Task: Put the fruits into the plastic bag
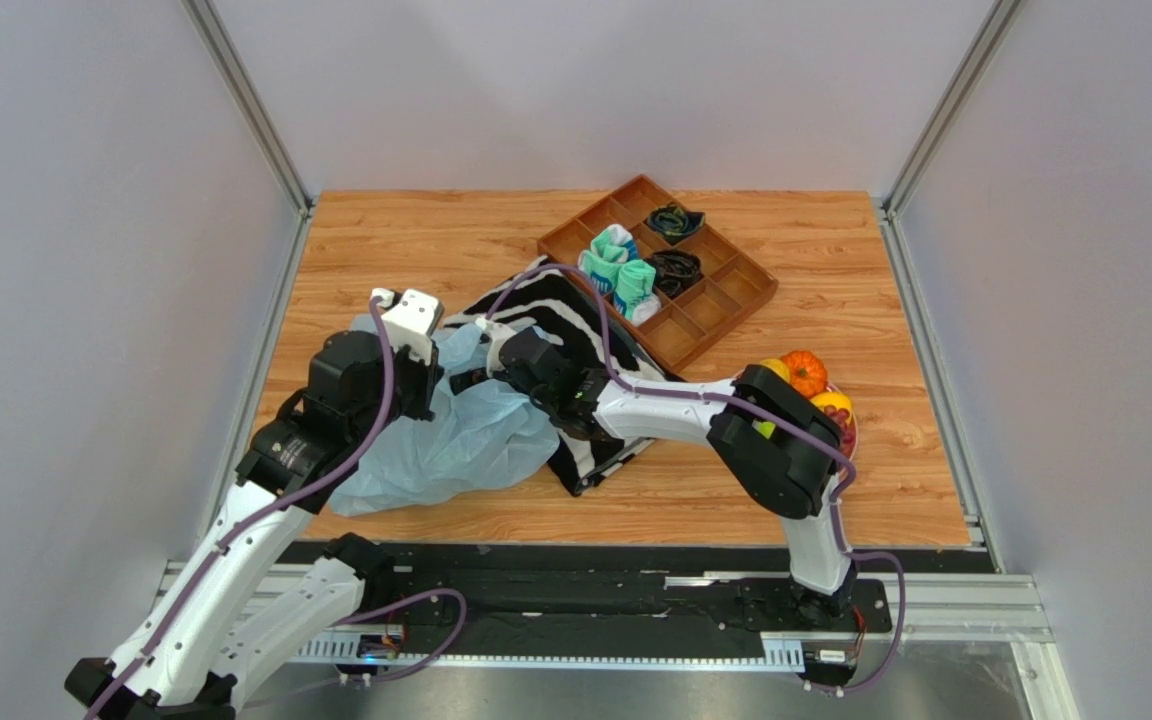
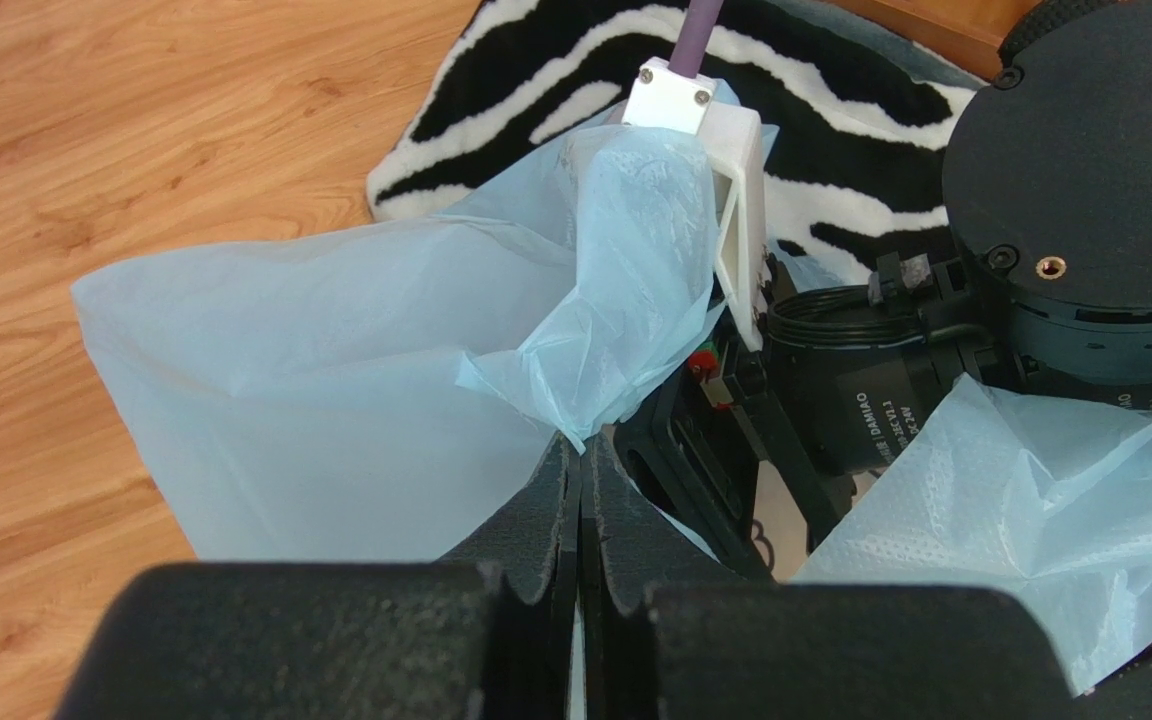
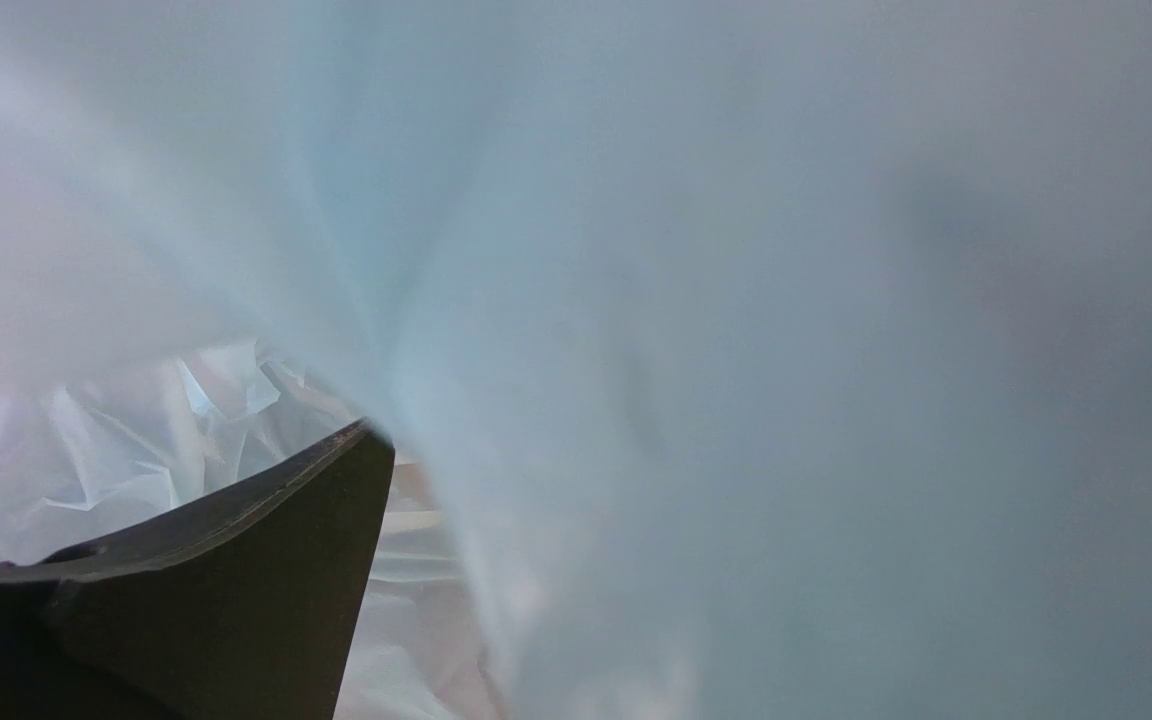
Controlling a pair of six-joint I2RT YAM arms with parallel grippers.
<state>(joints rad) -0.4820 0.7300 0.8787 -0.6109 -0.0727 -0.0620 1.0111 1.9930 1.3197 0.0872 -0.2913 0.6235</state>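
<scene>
The light-blue plastic bag (image 1: pixel 455 435) lies crumpled on the table's left-middle, partly over a zebra cloth. My left gripper (image 1: pixel 440 375) is shut on a fold of the bag's rim (image 2: pixel 597 375), holding it up. My right gripper (image 1: pixel 504 360) reaches into the bag's mouth. In the right wrist view one dark finger (image 3: pixel 237 585) stands well left of centre and bag film hides the other; no fruit shows between them. A pile of fruits (image 1: pixel 805 372), orange, yellow and red, sits at the right, partly behind my right arm's elbow.
A zebra-striped cloth (image 1: pixel 597 323) lies under the bag and my right forearm. A wooden divided tray (image 1: pixel 717 300) with teal-and-white socks (image 1: pixel 620 273) and dark items stands at the back. My right wrist (image 2: pixel 898 390) is close beside my left fingers.
</scene>
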